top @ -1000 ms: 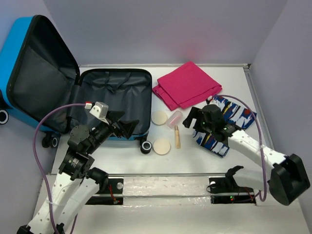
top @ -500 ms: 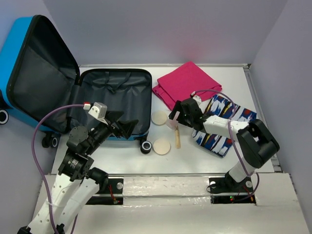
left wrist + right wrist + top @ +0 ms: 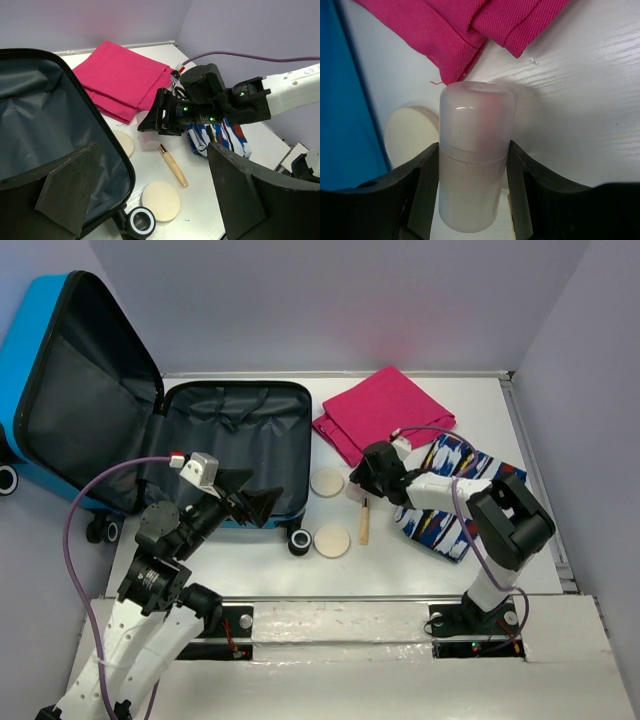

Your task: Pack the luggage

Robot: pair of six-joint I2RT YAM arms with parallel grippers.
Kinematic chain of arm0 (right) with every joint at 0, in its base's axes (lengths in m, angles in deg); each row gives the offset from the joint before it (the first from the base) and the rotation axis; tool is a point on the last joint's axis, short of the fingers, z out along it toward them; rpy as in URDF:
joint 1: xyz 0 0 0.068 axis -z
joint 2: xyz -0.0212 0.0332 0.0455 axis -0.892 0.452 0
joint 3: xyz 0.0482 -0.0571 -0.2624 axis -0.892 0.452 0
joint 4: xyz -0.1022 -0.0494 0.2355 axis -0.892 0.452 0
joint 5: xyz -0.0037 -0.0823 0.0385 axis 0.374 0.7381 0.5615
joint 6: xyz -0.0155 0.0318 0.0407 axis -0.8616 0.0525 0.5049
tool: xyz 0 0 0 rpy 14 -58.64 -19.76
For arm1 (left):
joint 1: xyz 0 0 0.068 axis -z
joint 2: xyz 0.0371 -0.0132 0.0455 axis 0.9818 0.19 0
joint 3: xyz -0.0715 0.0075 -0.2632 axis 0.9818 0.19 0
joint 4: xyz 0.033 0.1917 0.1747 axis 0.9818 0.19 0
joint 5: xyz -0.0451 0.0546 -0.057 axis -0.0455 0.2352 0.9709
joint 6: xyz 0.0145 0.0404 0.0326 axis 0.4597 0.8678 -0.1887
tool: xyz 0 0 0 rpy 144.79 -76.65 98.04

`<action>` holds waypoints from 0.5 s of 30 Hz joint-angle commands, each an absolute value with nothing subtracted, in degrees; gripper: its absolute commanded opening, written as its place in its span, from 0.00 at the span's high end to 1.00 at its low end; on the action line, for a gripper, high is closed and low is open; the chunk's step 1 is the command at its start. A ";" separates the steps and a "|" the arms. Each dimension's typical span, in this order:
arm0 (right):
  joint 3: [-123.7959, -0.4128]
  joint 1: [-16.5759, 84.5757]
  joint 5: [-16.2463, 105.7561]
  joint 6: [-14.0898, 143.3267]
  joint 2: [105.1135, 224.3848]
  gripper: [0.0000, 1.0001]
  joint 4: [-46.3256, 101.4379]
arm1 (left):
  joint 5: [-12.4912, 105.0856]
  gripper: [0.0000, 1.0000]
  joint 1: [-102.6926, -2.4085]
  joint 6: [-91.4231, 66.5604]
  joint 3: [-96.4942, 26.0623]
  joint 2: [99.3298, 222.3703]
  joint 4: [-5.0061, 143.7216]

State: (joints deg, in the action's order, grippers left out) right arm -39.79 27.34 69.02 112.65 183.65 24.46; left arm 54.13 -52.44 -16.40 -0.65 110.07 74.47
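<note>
The luggage (image 3: pixel 40 360) is a bright blue suitcase lying open at the left, lid propped up, its dark grey lined half (image 3: pixel 235 435) flat on the table. My right gripper (image 3: pixel 360 480) is low by the suitcase's right side. In the right wrist view its jaws (image 3: pixel 472 155) press both sides of a small pale pink bottle (image 3: pixel 472 165) lying on the table. My left gripper (image 3: pixel 250 495) is open and empty above the suitcase's front right corner (image 3: pixel 40 125). In the left wrist view it (image 3: pixel 155 200) looks down on the right gripper (image 3: pixel 152 131).
Two round cream pads (image 3: pixel 327 481) (image 3: pixel 332 540) and a beige tube (image 3: pixel 365 522) lie beside the suitcase. A folded pink cloth (image 3: pixel 385 412) is at the back. A blue-and-white patterned cloth (image 3: pixel 460 495) lies under the right arm. A black wheel (image 3: pixel 298 542) sticks out.
My right arm has swung left from over the patterned cloth to the bottle, and its jaws now sit around it. The left arm has hardly moved.
</note>
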 commanded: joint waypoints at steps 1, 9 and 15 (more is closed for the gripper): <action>-39.38 24.90 74.89 109.42 173.61 0.60 20.72 | 53.77 0.01 -52.07 -16.23 -3.39 109.26 73.04; -60.15 16.55 68.76 96.05 177.17 0.60 21.16 | 52.19 0.05 -52.07 -16.41 -3.39 109.61 73.22; -84.97 15.84 58.21 93.49 194.64 0.02 32.82 | 50.08 0.06 -52.07 -16.58 -3.65 111.10 74.18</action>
